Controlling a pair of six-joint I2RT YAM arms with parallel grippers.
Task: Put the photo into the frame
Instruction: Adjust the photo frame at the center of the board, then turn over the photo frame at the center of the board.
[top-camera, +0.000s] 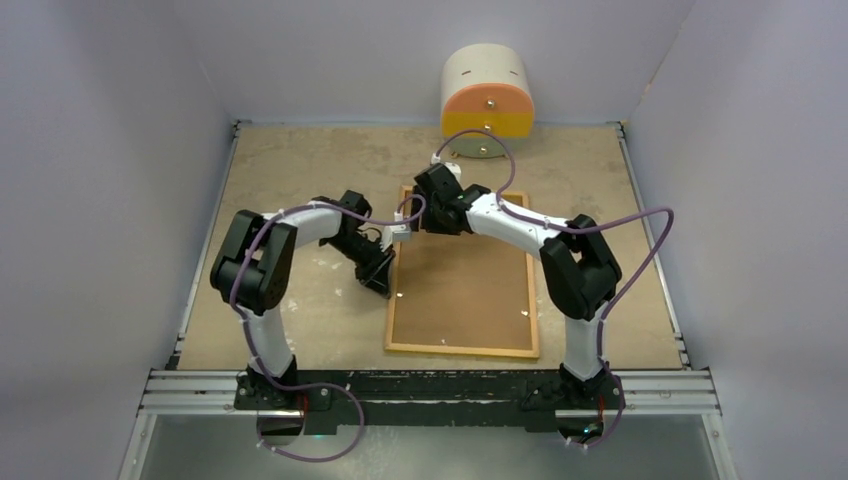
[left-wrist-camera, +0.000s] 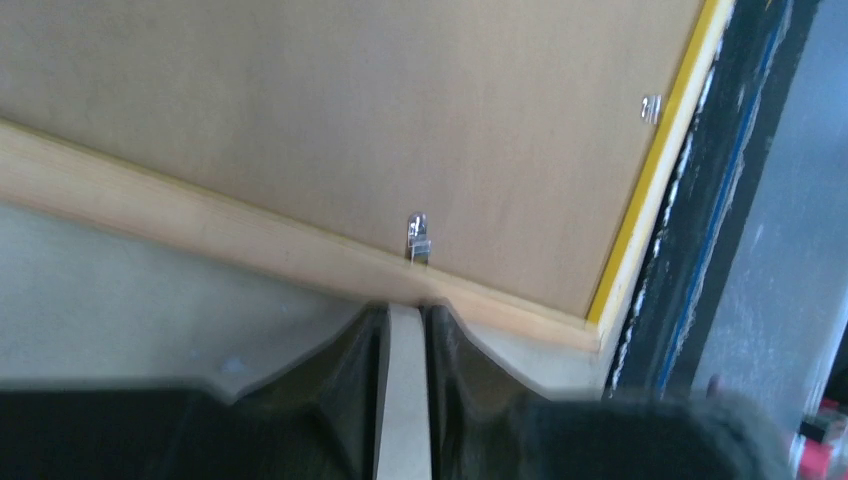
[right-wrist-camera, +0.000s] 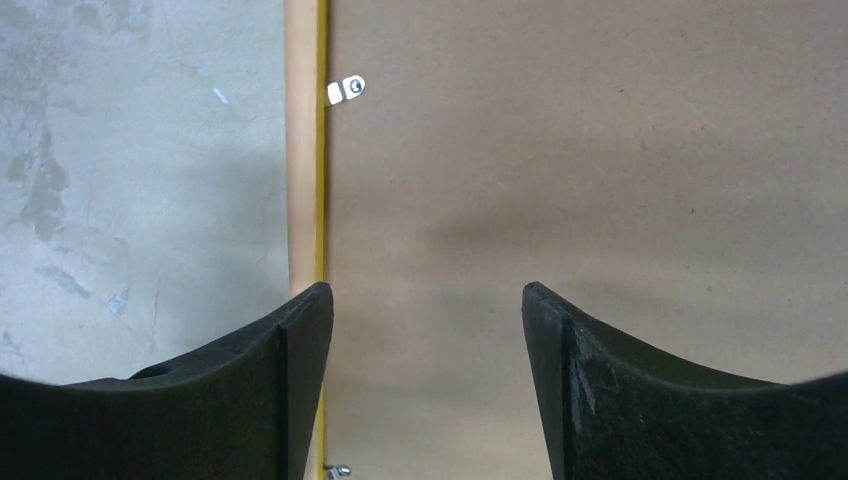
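Left jaws, black and blurred at the bottom of my left wrist view: narrow, with a pale strip filling the slot between them. Whether that strip is a thin held thing or bare surface (left-wrist-camera: 120, 300) showing through, I cannot tell. Tips sit at the left rail of the frame (left-wrist-camera: 200, 220), just short of a small metal clip (left-wrist-camera: 418, 240).

Right jaws: wide apart, holding nothing, hovering near the frame's far left corner. One finger is above the wooden rail and its yellow lip, the other above the backing board (right-wrist-camera: 600, 150). A second clip (right-wrist-camera: 347, 90) lies beyond them.

Frame: back-up on the surface, right of centre, long sides running from near edge toward far edge. Its far left corner is visible just left of my right gripper in the top view.

Backing board: brown, lying within the rails, covering the whole opening.

Photo: not visible in any view.

Drum (top-camera: 486, 92): white over orange, right of the middle of the far edge.
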